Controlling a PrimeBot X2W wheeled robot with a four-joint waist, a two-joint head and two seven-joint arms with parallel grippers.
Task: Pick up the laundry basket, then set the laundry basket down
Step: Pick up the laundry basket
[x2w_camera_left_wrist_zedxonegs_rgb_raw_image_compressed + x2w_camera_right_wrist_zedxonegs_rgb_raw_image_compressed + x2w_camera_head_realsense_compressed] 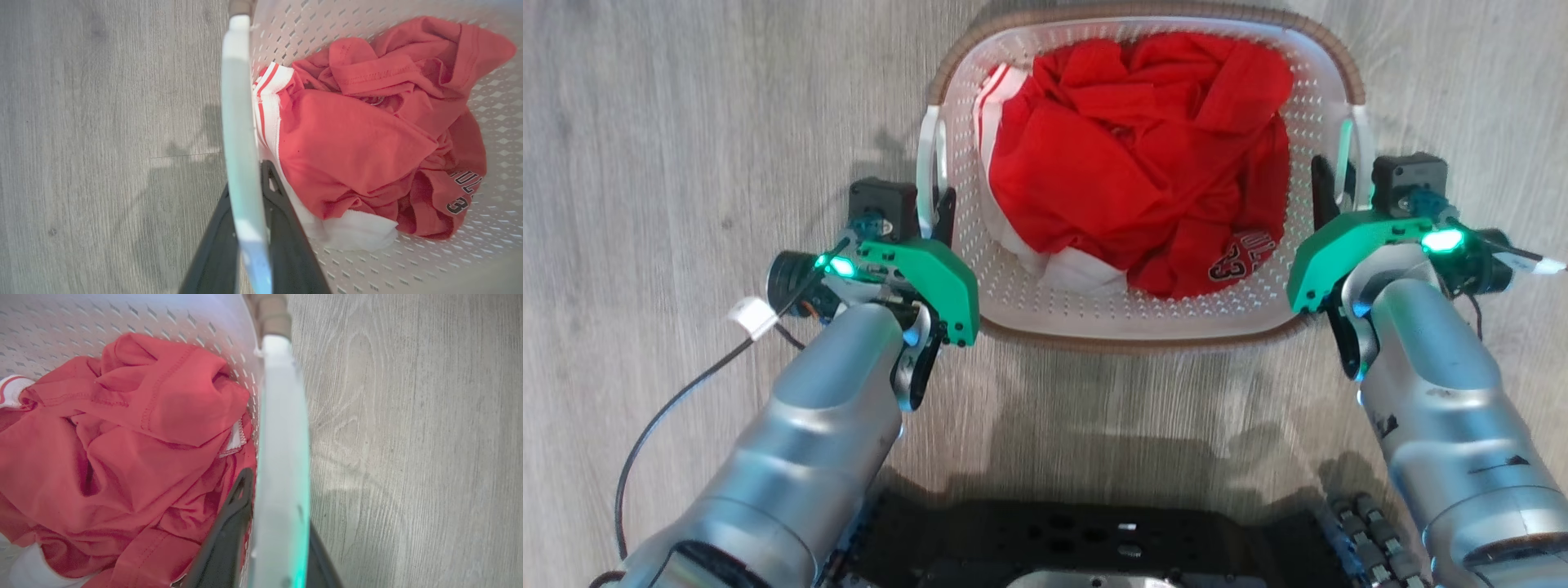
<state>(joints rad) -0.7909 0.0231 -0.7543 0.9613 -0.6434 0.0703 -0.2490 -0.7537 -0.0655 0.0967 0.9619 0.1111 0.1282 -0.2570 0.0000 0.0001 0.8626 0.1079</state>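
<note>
1. Head view: the laundry basket [1045, 325], holding red clothes [1127, 155], is over the wood floor [686, 122], between the left gripper [934, 214] and the right gripper [1331, 192].
2. Left wrist view: left jaws pinch its white left handle [239, 102].
3. Right wrist view: right jaws pinch its right handle [282, 416].

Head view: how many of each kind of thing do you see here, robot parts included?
laundry basket: 1
heap of red clothes: 1
pincers, left pincer and right pincer: 2
silver arms, left arm and right arm: 2
Total: 6
</note>
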